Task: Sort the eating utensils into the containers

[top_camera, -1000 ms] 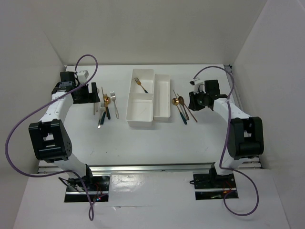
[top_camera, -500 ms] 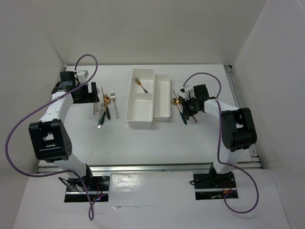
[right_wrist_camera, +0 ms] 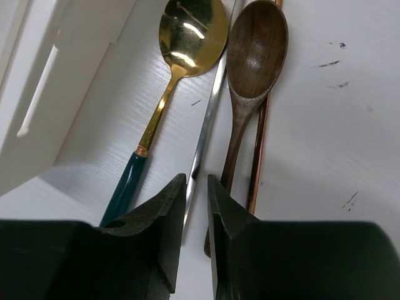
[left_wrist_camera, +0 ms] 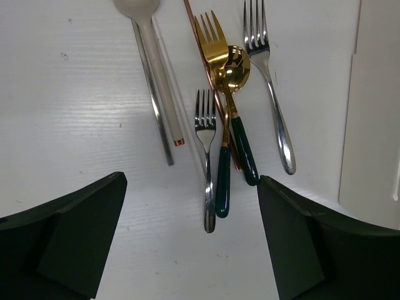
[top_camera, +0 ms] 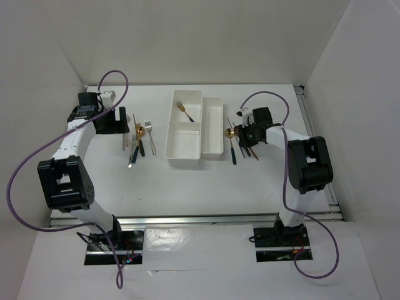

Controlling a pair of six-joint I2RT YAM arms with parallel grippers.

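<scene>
My right gripper (right_wrist_camera: 197,179) is low over the utensils right of the white tray (top_camera: 184,149). Its jaws are closed down to a narrow gap around a silvery chopstick (right_wrist_camera: 212,100). A gold spoon (right_wrist_camera: 190,28) with a teal handle lies to its left. A brown wooden spoon (right_wrist_camera: 256,44) and a brown chopstick (right_wrist_camera: 261,144) lie to its right. My left gripper (left_wrist_camera: 190,181) is wide open and empty above the left pile: a silver fork (left_wrist_camera: 270,81), a gold fork (left_wrist_camera: 209,31), a gold spoon (left_wrist_camera: 234,65) and a small silver fork (left_wrist_camera: 205,119). A gold fork (top_camera: 183,110) lies in the tray's far square compartment.
A pale spoon (left_wrist_camera: 147,56) and a pale chopstick (left_wrist_camera: 169,106) lie left of the left pile. The tray's wall shows at the right of the left wrist view (left_wrist_camera: 375,94) and at the top left of the right wrist view (right_wrist_camera: 56,75). White walls enclose the table.
My right gripper has moved left onto the right-hand utensils and closed around the silvery chopstick. The teal-handled spoon's handle has swung a little left. The left arm has not moved.
</scene>
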